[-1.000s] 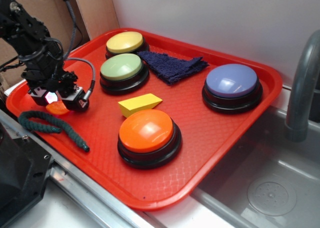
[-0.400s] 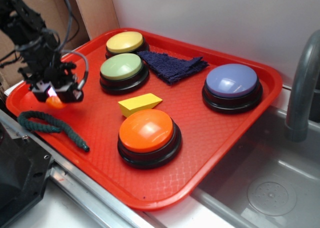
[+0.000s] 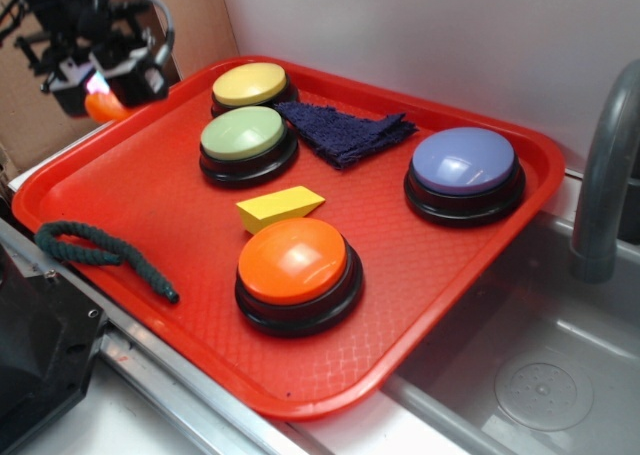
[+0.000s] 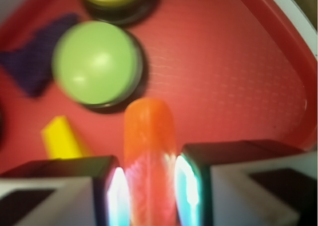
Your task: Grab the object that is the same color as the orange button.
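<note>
The gripper [image 3: 97, 87] is black, blocky hardware with white faces at its fingers and a pinkish glow between them. A grey cable loops out above and beside the fingers. Up close, the fingers [image 4: 198, 186] show black tops, white bodies and pale, lit inner pads.

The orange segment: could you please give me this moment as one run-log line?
phase: lift | gripper: shut on orange segment | segment: above the red tray, off its surface | orange button: untouched on tray
</note>
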Available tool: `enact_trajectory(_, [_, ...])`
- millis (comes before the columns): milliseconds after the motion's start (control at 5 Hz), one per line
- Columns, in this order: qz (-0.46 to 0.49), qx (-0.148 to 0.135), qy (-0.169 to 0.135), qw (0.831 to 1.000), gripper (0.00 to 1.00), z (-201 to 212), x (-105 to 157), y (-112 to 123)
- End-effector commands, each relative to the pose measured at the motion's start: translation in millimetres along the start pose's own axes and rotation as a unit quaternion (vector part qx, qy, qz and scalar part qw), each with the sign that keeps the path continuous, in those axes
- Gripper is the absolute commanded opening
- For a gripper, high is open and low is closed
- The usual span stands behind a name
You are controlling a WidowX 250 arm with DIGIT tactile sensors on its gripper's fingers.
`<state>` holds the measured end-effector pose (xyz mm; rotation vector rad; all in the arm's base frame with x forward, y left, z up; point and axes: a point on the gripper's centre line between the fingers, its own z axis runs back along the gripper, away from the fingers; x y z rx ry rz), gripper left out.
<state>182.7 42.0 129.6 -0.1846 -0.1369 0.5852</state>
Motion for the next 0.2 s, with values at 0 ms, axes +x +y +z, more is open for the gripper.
enact_trajectory(0, [-0.02,-0.013,-0.026,0.999,0.0,24.3,3.4,-25.4])
